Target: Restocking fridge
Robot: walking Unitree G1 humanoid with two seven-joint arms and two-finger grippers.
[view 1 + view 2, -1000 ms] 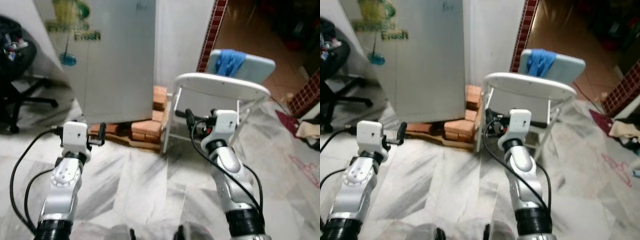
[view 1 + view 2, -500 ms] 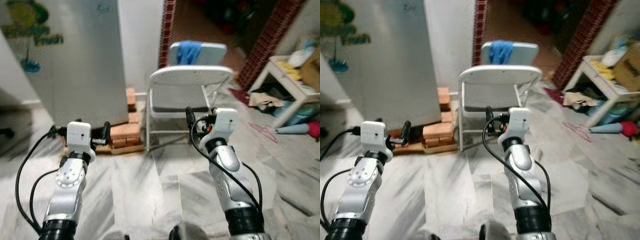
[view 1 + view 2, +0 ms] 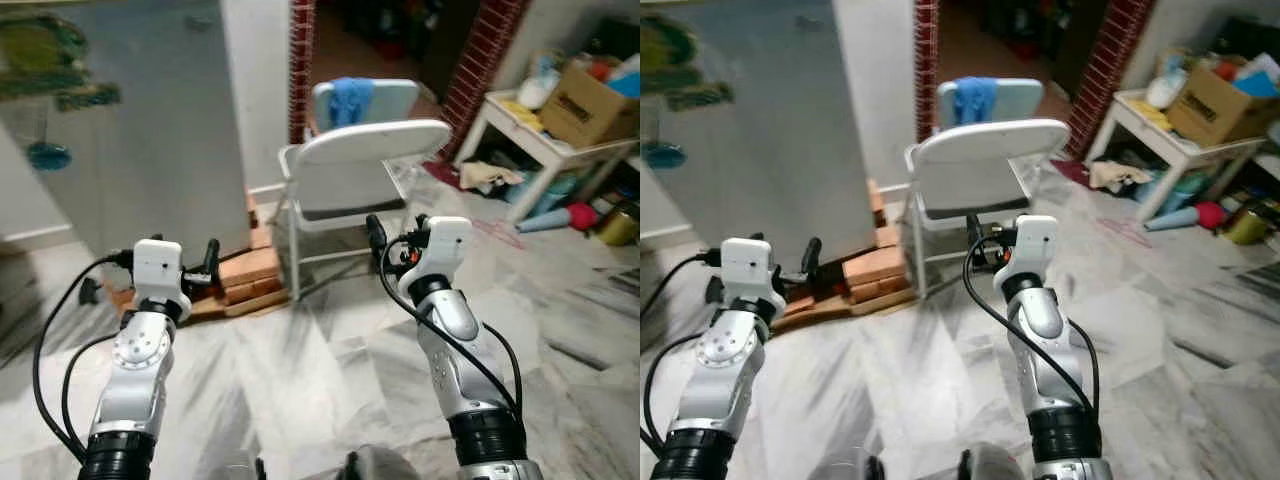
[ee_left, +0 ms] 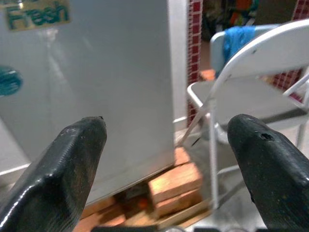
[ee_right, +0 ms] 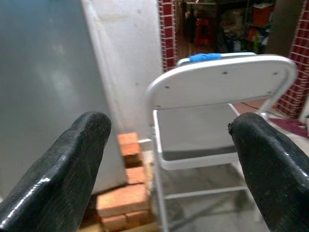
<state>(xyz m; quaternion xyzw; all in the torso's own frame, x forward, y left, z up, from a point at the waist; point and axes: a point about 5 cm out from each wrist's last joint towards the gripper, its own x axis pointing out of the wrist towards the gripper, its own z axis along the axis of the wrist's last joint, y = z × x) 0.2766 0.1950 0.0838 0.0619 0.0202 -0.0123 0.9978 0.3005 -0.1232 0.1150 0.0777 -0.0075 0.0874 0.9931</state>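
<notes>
Both claws, left (image 4: 164,159) and right (image 5: 169,159), are spread apart and empty; the right faces a folding chair, the left the closed fridge (image 3: 150,130) standing on bricks (image 3: 245,275) beside it. Its rigid, smooth, probably heavy door seems best gripped along the edge.

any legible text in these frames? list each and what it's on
"Fresh": green lettering on the sticker on the grey fridge, read in the left wrist view; its top is cut off.
Same sticker in the head views: too blurred to read.
Dark print on the cardboard box on the white side table: too small and blurred to read.
</notes>
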